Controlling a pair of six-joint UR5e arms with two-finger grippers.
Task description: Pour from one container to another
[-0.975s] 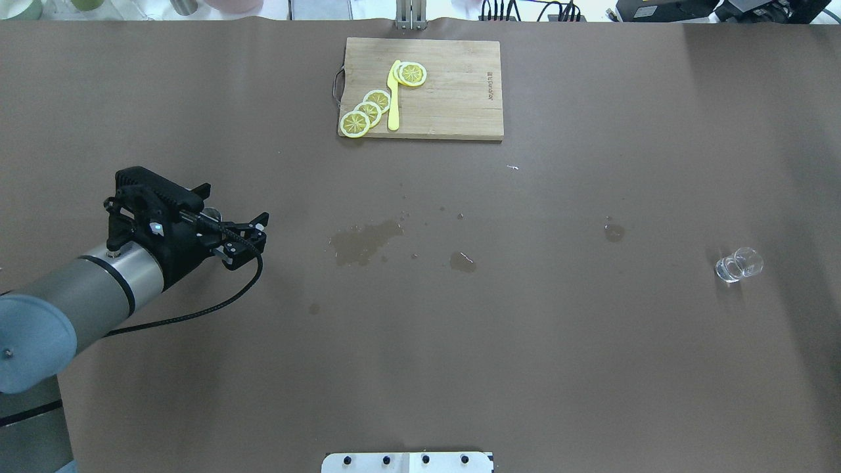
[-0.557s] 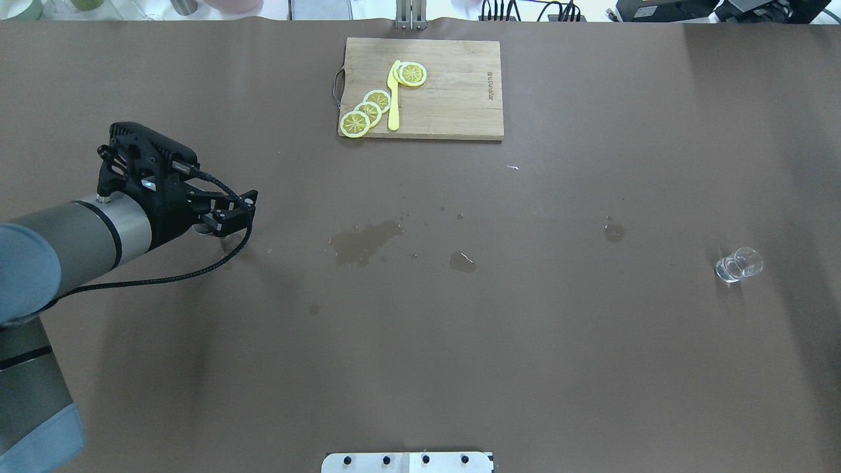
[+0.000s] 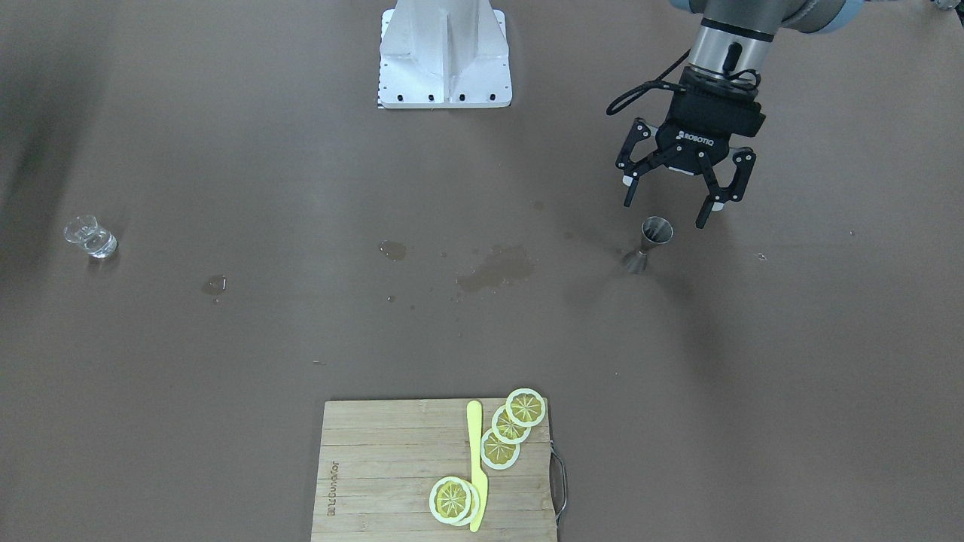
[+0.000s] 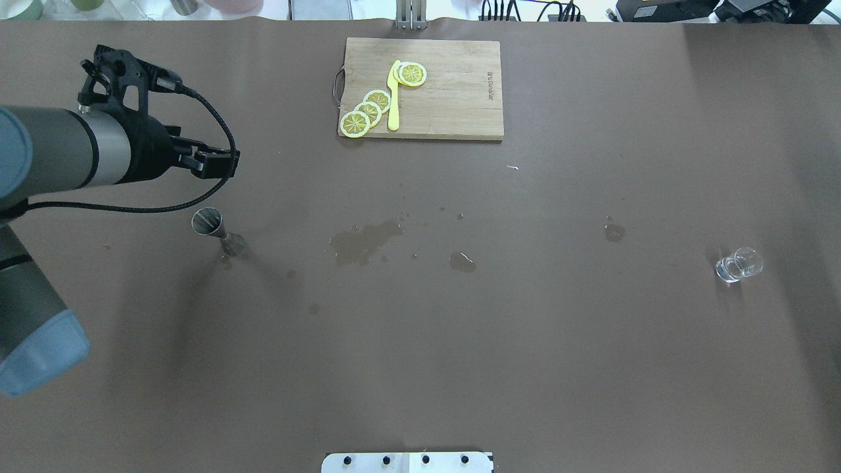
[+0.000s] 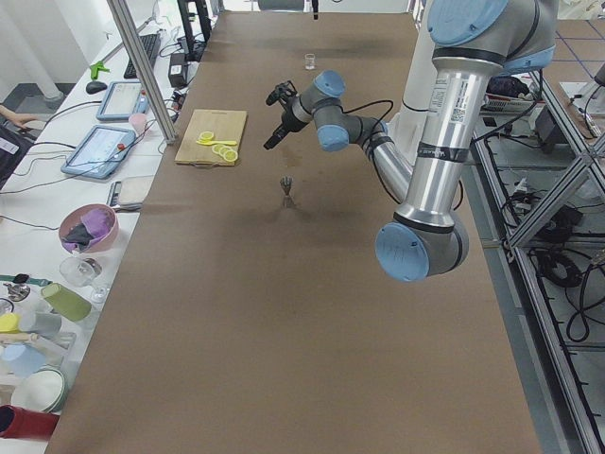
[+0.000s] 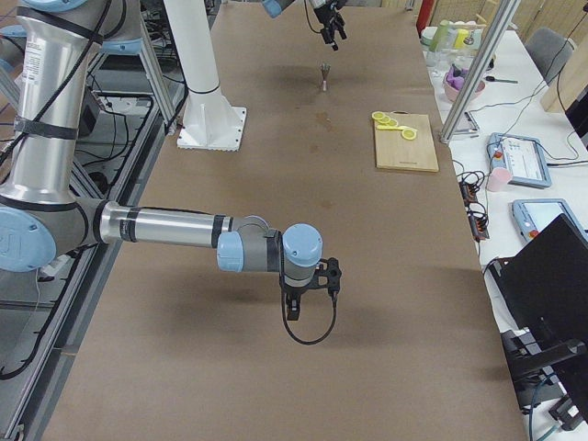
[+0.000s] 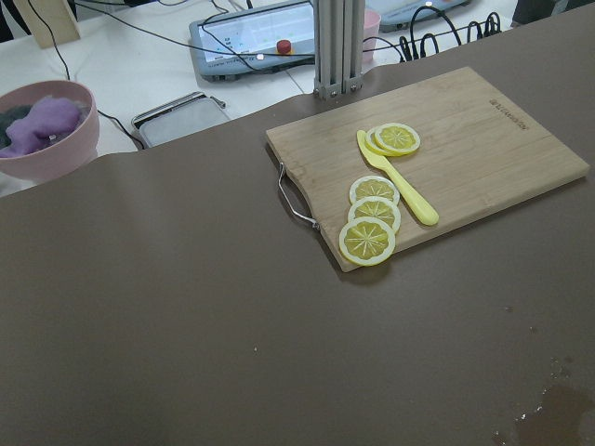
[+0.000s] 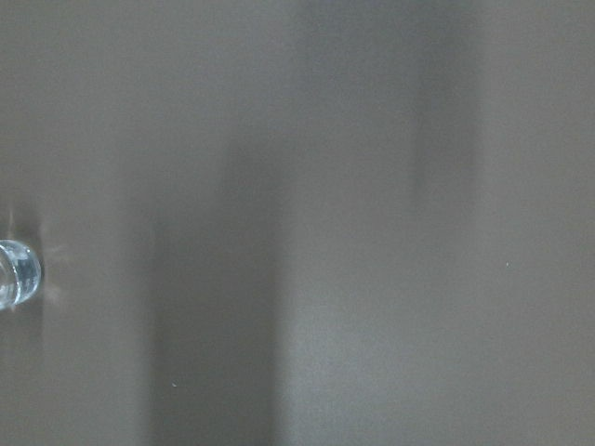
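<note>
The jigger [image 3: 649, 242], a small steel hourglass, stands upright on the brown table [image 4: 420, 341], also seen in the overhead view as jigger [image 4: 217, 231]. My left gripper [image 3: 666, 211] hovers above it, open, holding nothing and apart from it; from overhead the left gripper [image 4: 220, 164] lies toward the far side of the jigger. The clear glass cup [image 4: 739, 264] stands alone far off on the right side, cup [image 3: 90, 236], and at the left edge of the right wrist view, cup [image 8: 17, 274]. My right gripper [image 6: 310, 280] shows in the exterior right view and at the top edge of the exterior left view; I cannot tell if it is open or shut.
A wooden cutting board [image 4: 453, 98] with lemon slices [image 4: 368, 112] and a yellow knife [image 4: 393, 98] lies at the far middle. Wet patches [image 4: 364, 240] mark the table's centre. The robot's white base plate [image 3: 444, 53] sits at the near edge.
My left gripper has risen and drawn back toward the table's far left, away from the jigger, which now stands uncovered. The cup has not moved.
</note>
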